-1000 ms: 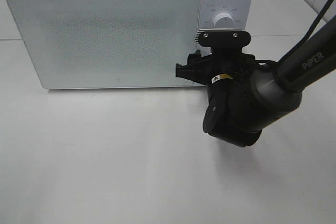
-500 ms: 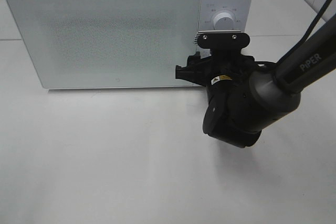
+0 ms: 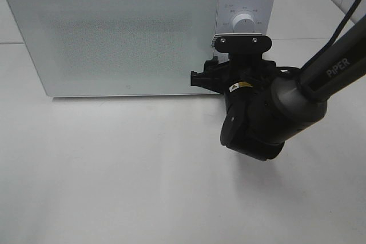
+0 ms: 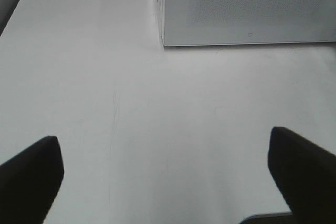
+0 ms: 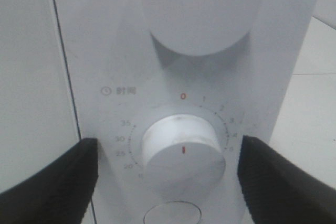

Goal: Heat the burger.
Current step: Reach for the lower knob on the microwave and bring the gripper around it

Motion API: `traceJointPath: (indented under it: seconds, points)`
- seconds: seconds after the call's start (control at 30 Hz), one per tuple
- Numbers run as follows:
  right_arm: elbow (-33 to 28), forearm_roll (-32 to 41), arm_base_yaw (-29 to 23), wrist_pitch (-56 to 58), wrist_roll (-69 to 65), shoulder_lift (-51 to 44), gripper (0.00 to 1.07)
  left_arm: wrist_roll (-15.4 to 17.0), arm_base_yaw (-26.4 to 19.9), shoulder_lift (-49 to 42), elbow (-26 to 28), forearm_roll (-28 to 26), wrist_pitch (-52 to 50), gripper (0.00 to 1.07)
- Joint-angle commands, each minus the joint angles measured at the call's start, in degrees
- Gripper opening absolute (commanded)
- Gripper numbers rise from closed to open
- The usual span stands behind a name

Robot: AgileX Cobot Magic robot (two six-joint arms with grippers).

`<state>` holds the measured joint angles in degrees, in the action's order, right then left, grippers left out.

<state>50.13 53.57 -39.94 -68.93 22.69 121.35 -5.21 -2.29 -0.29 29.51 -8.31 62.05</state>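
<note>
White microwave point(image 3: 114, 32): it stands at the back of the counter point(image 3: 114, 170), with its frosted door point(image 3: 120, 38) shut.
Burger: it shows in no view, so I cannot tell where it is.
Right gripper point(image 5: 168, 148): it is at the control panel, its two fingers apart, one on each side of the timer dial point(image 5: 182, 153), near the dial but not touching it.
Timer dial: its red mark is in line with the red 0 above it.
Upper knob point(image 5: 202, 9): it sits above the timer dial, with nothing touching it.
Left gripper point(image 4: 164, 140): its fingers are wide apart, with nothing between them, above the bare counter in front of the door's lower corner.
</note>
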Motion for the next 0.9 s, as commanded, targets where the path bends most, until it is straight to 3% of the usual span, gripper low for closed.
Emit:
traceJointPath:
  seconds: [0.03, 0.5, 0.9]
  points:
    - [1.09, 0.34, 0.40, -11.57, -0.23, -0.40, 0.69, 0.40, -0.17, -0.97, 0.00, -0.11, -0.74, 0.98]
    - [1.09, 0.29, 0.40, -11.57, -0.23, -0.40, 0.27, 0.40, -0.17, -0.97, 0.00, -0.11, -0.74, 0.98]
    - [1.09, 0.29, 0.40, -11.52, -0.23, -0.40, 0.10, 0.40, -0.17, -0.97, 0.00, -0.11, -0.74, 0.98]
